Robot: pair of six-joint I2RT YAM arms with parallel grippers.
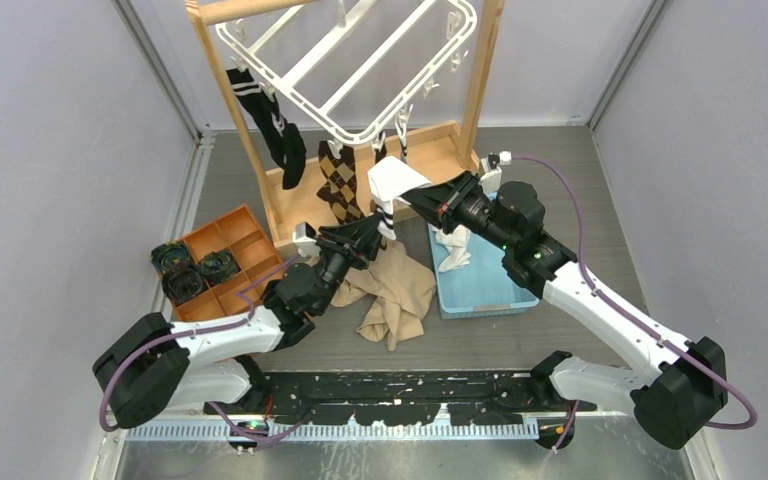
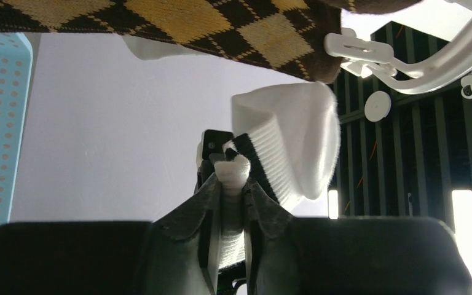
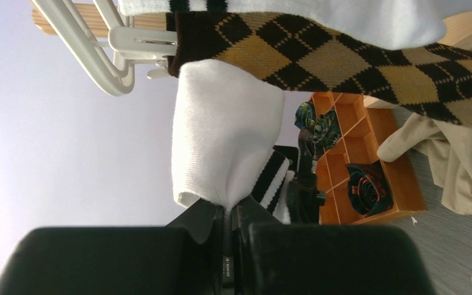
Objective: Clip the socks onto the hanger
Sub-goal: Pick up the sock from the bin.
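the top view is showing the whole layout. the hanger (image 1: 290, 100) is hanging tilted from the wooden stand (image 1: 480, 90) at the back of the counter (image 1: 560, 180). a black sock (image 1: 272, 125) is hanging clipped at its left rim and an argyle sock (image 1: 338, 185) at its near rim. just right of the argyle one, the white sock (image 1: 392, 178) is being held between the two arms below the near rim. the right fingers (image 1: 418, 198) are gripping its upper white part and the left fingers (image 1: 372, 238) its lower, black-banded end. a second white sock (image 1: 452, 250) is lying in the blue tray (image 1: 490, 290), with a beige cloth (image 1: 395, 295) beside it and an orange box (image 1: 240, 250) further left.

the left wrist view is adding what the arms are hiding from above. the left fingers are clenching on a ribbed white strip of the sock, with the black bands sitting just above their tips. the plain white part is bulging up toward the argyle sock and a clip (image 2: 356, 49) on the rim.

the right wrist view is showing the right fingers pinching a fold of the white sock tight. the fold is rising to just below a clip that is holding the argyle sock; whether it is touching that clip cannot be told.
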